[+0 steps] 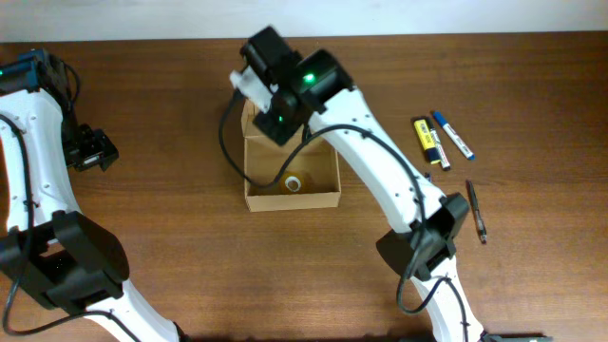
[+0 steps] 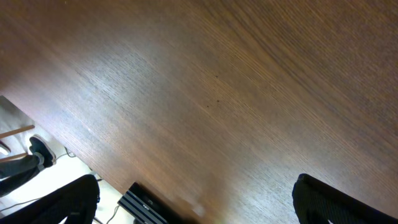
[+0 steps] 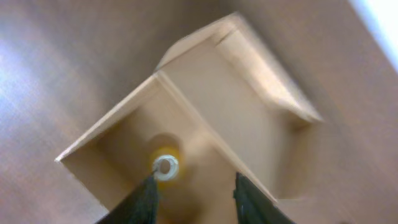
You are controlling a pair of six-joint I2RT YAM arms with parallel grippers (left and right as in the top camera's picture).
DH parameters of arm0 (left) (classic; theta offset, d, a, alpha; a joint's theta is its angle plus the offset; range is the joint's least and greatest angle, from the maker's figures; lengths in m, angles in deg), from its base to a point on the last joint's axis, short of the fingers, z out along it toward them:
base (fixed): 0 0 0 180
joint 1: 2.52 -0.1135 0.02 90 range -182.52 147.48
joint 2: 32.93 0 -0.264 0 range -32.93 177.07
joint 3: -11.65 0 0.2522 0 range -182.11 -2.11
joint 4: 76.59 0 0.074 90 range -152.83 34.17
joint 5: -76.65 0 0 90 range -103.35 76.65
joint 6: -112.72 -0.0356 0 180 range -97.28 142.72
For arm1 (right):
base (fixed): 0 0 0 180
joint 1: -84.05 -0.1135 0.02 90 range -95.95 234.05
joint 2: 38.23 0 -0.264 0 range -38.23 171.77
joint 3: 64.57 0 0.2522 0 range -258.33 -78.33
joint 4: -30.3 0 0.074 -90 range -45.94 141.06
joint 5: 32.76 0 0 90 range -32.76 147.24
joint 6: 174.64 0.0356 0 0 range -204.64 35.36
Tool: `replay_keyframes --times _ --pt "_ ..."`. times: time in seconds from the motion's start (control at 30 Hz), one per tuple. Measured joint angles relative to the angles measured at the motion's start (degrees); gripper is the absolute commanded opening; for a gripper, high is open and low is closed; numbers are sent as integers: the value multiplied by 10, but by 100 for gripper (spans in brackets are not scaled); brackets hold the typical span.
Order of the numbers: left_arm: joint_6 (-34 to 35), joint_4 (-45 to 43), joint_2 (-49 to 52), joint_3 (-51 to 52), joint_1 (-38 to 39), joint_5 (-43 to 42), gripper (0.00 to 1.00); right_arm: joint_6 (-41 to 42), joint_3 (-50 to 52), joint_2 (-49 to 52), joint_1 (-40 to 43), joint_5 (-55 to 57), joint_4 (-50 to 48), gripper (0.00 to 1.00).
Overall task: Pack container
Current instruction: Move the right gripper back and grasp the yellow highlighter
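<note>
The tan cardboard container (image 1: 293, 200) stands open at the table's middle. A small round yellow and white object (image 1: 294, 182) lies inside it near the front wall. My right gripper (image 1: 275, 122) hovers over the container's back part and hides the flap lid in the overhead view. In the right wrist view the right gripper (image 3: 196, 198) is open and empty above the container (image 3: 112, 118), its left finger next to the round object (image 3: 165, 167), with the flap (image 3: 267, 74) folded back. My left gripper (image 1: 90, 149) is far left, and in the left wrist view it (image 2: 199, 208) is open over bare wood.
To the right of the container lie a yellow and black marker (image 1: 427, 140), a blue and white marker (image 1: 453, 134) and a black pen (image 1: 476, 211). The table's edge, with a black striped thing (image 2: 149, 205) below it, shows in the left wrist view.
</note>
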Motion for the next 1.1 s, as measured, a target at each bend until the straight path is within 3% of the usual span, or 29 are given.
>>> replay_keyframes --times 0.17,0.33,0.5,0.67,0.93,1.1 --pt "0 0 0 0 0 0 100 54 -92 -3 34 50 23 48" --pt "0 0 0 0 0 0 100 112 -80 -4 155 57 28 48" --pt "0 0 0 0 0 0 100 130 -9 -2 271 36 -3 50" --pt "0 0 0 0 0 0 100 132 125 2 357 17 -61 50" --pt "0 0 0 0 0 0 100 128 312 15 386 -5 -159 51" --pt "0 0 0 0 0 0 100 126 378 15 385 -11 -201 51"
